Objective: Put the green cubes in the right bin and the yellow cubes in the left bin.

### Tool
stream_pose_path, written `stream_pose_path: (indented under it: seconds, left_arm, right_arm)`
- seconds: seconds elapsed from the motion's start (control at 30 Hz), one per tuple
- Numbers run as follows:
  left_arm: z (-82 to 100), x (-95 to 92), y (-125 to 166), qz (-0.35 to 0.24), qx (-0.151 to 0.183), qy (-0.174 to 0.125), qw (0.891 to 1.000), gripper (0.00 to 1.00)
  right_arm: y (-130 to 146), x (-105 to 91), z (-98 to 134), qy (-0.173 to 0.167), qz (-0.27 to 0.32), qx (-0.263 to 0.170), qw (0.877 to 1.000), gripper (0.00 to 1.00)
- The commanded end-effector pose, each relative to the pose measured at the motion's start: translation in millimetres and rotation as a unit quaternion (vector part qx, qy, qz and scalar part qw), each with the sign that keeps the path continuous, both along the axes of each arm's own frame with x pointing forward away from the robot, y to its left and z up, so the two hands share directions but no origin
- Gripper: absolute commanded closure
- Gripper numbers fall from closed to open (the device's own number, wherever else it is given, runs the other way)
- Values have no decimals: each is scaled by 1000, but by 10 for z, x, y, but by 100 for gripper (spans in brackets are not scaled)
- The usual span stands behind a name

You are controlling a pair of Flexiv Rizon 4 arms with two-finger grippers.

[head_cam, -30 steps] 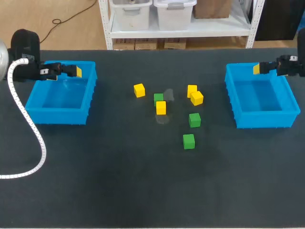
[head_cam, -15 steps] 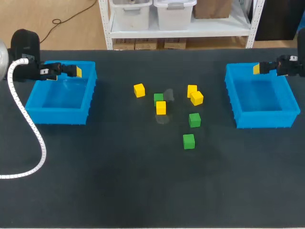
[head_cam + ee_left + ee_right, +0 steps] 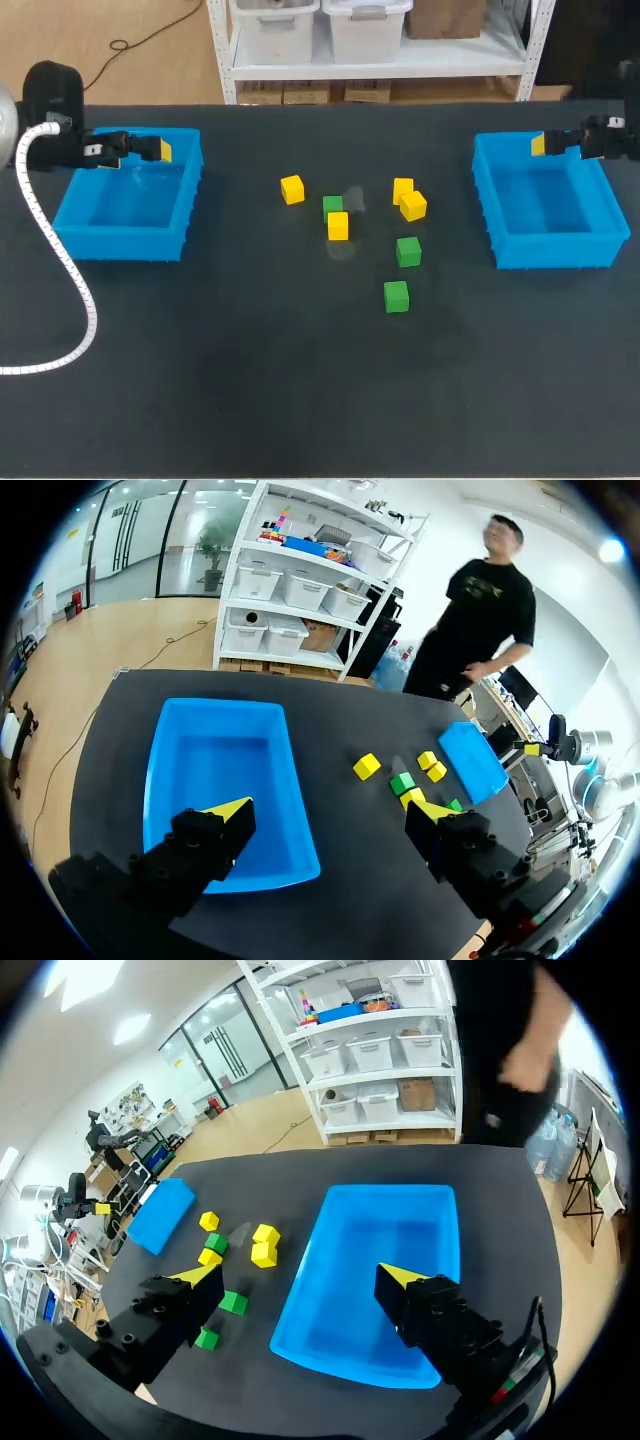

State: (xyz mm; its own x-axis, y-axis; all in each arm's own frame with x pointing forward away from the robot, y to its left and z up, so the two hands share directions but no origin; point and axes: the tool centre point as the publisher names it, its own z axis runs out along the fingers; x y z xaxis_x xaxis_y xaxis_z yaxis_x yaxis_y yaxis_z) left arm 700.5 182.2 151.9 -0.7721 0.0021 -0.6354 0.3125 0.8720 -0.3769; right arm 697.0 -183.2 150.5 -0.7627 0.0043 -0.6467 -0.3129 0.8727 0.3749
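The left gripper [image 3: 332, 810] hangs over the far rim of the left bin [image 3: 120, 245], its fingers spread wide with nothing between them. The right gripper [image 3: 300, 1275] sits above the far rim of the right bin [image 3: 555, 252], also wide open and holding nothing. The cubes lie on the table [image 3: 300, 400] between the bins, well apart from both grippers. The lone yellow cube [image 3: 292, 189] is nearest the left bin. The far green cube [image 3: 333, 206] touches the middle yellow cube [image 3: 338, 225]. The back yellow cube [image 3: 403, 189] touches the tilted yellow cube [image 3: 413, 206]. The middle green cube [image 3: 408, 251] and near green cube [image 3: 396, 296] lie toward the table's near side.
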Motion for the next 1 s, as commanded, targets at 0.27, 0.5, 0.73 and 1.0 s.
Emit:
stream_pose_path:
  seconds: [0.27,0.5,0.73,1.0]
  left_arm:
    - [-15,-1,16,-2,-4,-3,1000,0]
    - [-15,-1,16,-2,-4,-3,1000,0]
    - [-15,-1,16,-2,-4,-3,1000,0]
    - [-15,-1,16,-2,-4,-3,1000,0]
  right_arm:
    - [-3,11,-10,0,1,1,1000,0]
    - [-3,11,-10,0,1,1,1000,0]
    - [428,138,340,13,21,-108,994,0]
    - [1098,-20,390,34,41,-169,984,0]
